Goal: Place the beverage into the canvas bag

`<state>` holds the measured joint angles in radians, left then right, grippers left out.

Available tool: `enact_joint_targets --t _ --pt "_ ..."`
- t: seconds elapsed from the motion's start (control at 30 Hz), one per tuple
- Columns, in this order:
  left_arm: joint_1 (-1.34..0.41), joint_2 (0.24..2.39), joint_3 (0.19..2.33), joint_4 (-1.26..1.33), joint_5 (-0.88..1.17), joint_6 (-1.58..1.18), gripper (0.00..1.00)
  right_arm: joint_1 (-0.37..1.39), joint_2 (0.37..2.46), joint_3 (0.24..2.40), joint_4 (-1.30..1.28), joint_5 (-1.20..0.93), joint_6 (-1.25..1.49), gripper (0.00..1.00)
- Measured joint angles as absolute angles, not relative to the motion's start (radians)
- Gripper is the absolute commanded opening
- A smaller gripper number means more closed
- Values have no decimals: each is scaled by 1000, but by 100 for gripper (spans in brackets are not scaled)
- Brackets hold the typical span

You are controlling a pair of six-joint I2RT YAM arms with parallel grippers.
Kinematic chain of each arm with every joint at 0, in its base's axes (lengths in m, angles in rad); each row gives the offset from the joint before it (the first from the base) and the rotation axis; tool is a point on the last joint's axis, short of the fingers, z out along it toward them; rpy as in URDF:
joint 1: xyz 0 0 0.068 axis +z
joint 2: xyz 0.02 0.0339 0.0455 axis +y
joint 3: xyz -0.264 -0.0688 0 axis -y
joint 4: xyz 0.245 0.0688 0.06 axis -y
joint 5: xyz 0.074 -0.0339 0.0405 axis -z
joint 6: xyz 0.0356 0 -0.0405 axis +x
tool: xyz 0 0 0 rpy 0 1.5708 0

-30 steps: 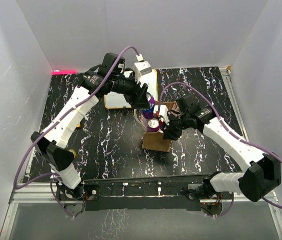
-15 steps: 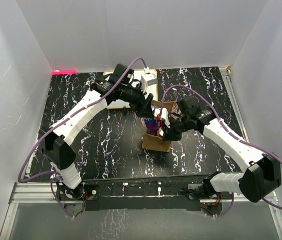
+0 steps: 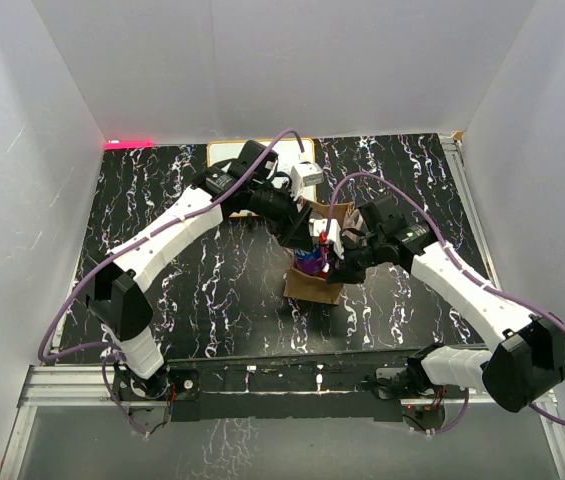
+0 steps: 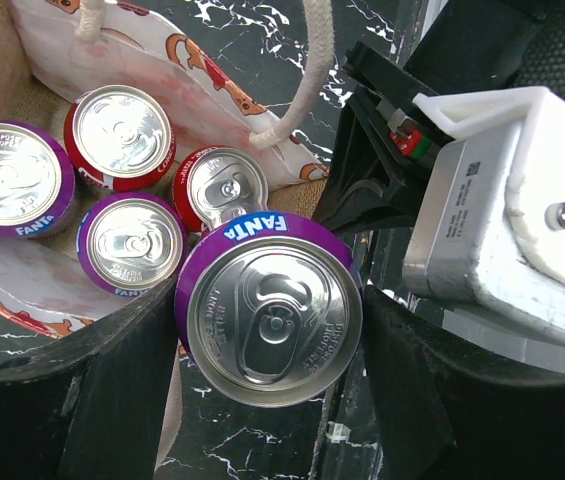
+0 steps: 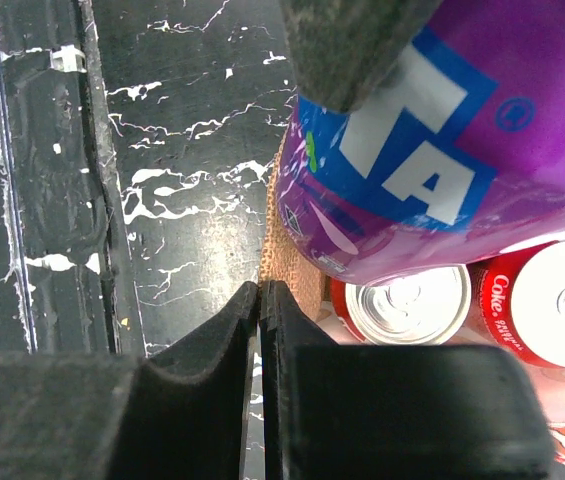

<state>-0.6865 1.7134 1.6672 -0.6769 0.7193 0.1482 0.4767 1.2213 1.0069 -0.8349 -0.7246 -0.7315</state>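
My left gripper (image 3: 307,248) is shut on a purple Fanta can (image 4: 272,315), held upright just over the front left part of the open canvas bag (image 3: 314,286). The can also shows in the right wrist view (image 5: 442,150). Inside the bag's patterned lining (image 4: 212,100) stand several cans, purple (image 4: 7,180) and red (image 4: 120,135). A cream handle (image 4: 307,80) hangs over the rim. My right gripper (image 3: 334,262) is shut, its tips (image 5: 260,290) pinched at the bag's tan rim (image 5: 287,240).
A white framed whiteboard (image 3: 224,153) lies at the back, partly under the left arm. The right wrist's white camera housing (image 4: 502,200) is close beside the held can. The black marbled table (image 3: 192,290) ends at a metal rail in front.
The left arm has stretched right and forward, carrying the can down over the bag's mouth. The right gripper has stayed at the bag's rim.
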Motion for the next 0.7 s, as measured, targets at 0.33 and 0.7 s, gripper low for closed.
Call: enact_joint_targets --t 0.33,0.7 --pt "-711 1713 1636 -679 702 198 0 468 1202 982 -827 -754 -735 25" --pt "-717 1713 1641 -731 699 259 0 468 1190 962 -824 -776 -736 35"
